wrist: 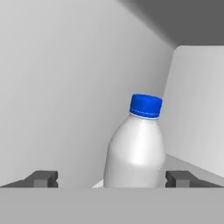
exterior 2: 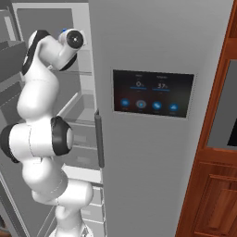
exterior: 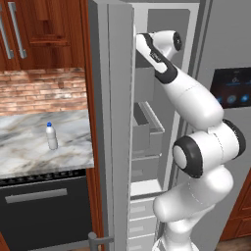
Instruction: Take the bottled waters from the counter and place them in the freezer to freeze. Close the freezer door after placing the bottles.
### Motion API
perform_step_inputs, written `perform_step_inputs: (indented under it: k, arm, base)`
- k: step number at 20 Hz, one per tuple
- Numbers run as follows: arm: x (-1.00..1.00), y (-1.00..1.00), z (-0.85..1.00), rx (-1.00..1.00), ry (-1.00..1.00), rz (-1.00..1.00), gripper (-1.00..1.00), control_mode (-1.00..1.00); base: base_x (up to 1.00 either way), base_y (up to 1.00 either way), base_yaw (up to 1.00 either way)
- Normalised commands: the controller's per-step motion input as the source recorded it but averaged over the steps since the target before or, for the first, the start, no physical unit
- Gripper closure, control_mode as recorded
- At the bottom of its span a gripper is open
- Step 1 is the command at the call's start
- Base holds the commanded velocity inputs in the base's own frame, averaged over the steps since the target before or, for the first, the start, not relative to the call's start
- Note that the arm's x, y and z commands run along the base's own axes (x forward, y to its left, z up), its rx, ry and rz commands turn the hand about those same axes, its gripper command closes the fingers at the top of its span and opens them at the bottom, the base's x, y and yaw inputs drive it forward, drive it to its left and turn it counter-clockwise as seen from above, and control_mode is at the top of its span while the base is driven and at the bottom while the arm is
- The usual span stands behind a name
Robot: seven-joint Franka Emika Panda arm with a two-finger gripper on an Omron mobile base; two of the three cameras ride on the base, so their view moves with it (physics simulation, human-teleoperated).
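gripper [wrist: 111, 179]: jaws wide, tips apart either side of bottle [wrist: 135, 148] standing inside freezer [exterior: 147, 122] | step: first bottle released | next: back out, fetch second bottle [exterior: 51, 136] from counter [exterior: 29, 152] at left

One bottle [wrist: 135, 144] stands upright in the freezer [exterior: 147, 122], between the two fingertips [wrist: 43, 178], apart from each, nearer the one at the right of the hand view. Freezer walls rise behind it and to both sides. The second bottle [exterior: 51, 136] stands upright on the counter [exterior: 29, 147], well away from the fingers, left of the open freezer door [exterior: 117, 122]. The arm [exterior: 196, 127] reaches into the freezer past the door's edge. A dispenser panel [exterior 2: 152, 93] sits on the door right of the freezer.
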Motion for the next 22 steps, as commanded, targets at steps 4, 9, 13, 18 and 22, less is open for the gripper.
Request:
perform_step_inputs:
  k: [4,9,13,18,22]
  arm:
    - [-0.43,0.00,0.00,0.00,-0.04,-0.04,-1.00,-1.00]
    - [-0.73,0.00,0.00,0.00,-0.07,-0.10,-1.00,-1.00]
    - [-0.98,0.00,0.01,0.01,-0.05,-0.16,-1.00,-1.00]
    - [-1.00,0.00,0.06,0.05,-0.03,-0.19,-1.00,-1.00]
    - [-1.00,-0.03,0.29,0.12,-0.04,-0.22,-1.00,-1.00]
  base:
    - [0.00,0.00,0.00]
    - [0.00,0.00,0.00]
    - [0.00,0.00,0.00]
    - [0.00,0.00,0.00]
    - [0.00,0.00,0.00]
